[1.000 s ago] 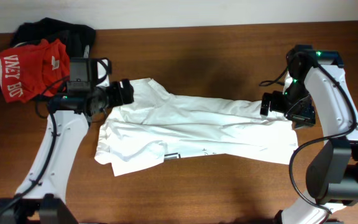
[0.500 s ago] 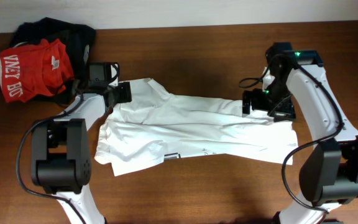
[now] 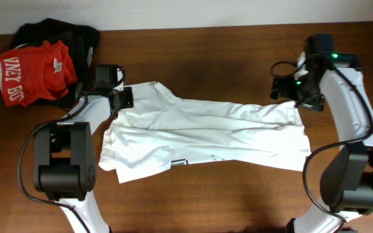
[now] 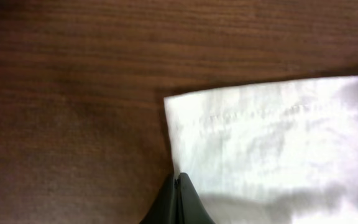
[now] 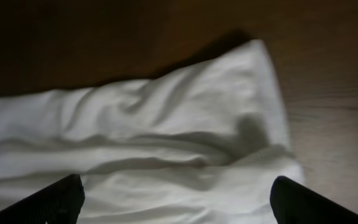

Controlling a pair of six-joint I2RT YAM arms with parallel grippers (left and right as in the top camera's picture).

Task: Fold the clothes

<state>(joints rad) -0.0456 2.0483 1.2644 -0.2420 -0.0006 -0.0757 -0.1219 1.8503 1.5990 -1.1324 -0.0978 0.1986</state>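
Note:
The clothes [image 3: 206, 133], a white wrinkled T-shirt, lie spread lengthwise across the middle of the brown table. My left gripper [image 3: 123, 98] is at the shirt's upper left corner. In the left wrist view its fingers [image 4: 185, 202] are pressed together, and the hemmed cloth edge [image 4: 260, 130] runs into the seam between them. My right gripper [image 3: 287, 89] hovers over the shirt's upper right corner. In the right wrist view it [image 5: 182, 205] stands wide open, with folds of the clothes [image 5: 166, 137] below and nothing gripped.
A red shirt [image 3: 34, 68] with white lettering lies on a black garment [image 3: 76, 35] at the back left corner. Bare wooden table [image 3: 225, 200] runs along the front. The wall edge is at the back.
My left gripper has closed at the shirt's upper left corner. My right gripper swung left over the shirt, then came back right and toward the rear, staying open.

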